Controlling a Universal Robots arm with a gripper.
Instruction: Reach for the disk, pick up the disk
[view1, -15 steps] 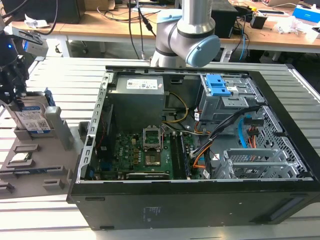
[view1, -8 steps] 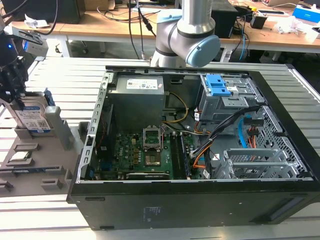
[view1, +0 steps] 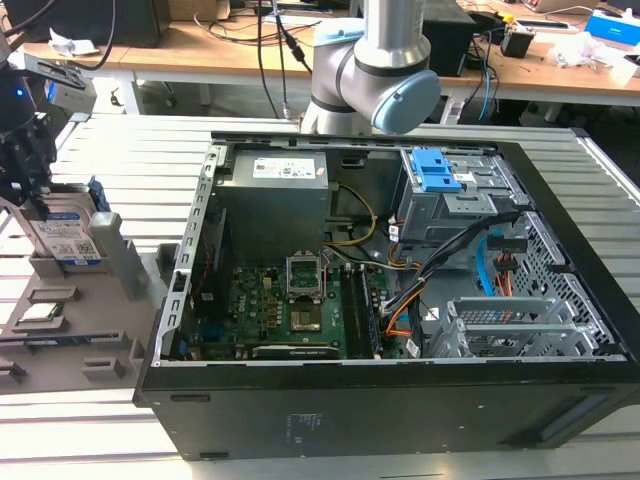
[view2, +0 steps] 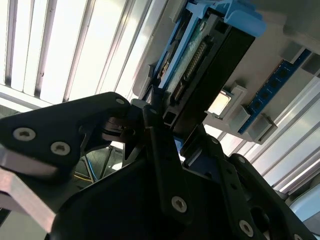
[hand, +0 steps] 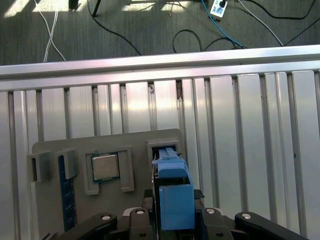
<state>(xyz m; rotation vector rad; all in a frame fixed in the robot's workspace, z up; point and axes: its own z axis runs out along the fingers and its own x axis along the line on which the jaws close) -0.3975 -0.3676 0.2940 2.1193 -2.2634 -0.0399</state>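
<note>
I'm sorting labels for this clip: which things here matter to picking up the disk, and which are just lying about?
In the job: disk, standing in the grey tray; gripper at its top edge.
Lying about: processor chip, memory stick, open computer case, power supply, blue drive-cage latches.

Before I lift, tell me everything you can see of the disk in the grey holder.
The disk is a flat silver drive with a white-and-blue label, ringed by a bright blue plastic carrier frame. It stands on edge in a slot of the grey holder tray, at the exterior view's left, outside the computer case. The second wrist view shows its dark underside and connector row. The gripper is at its upper edge; whether it grips cannot be told.
</note>
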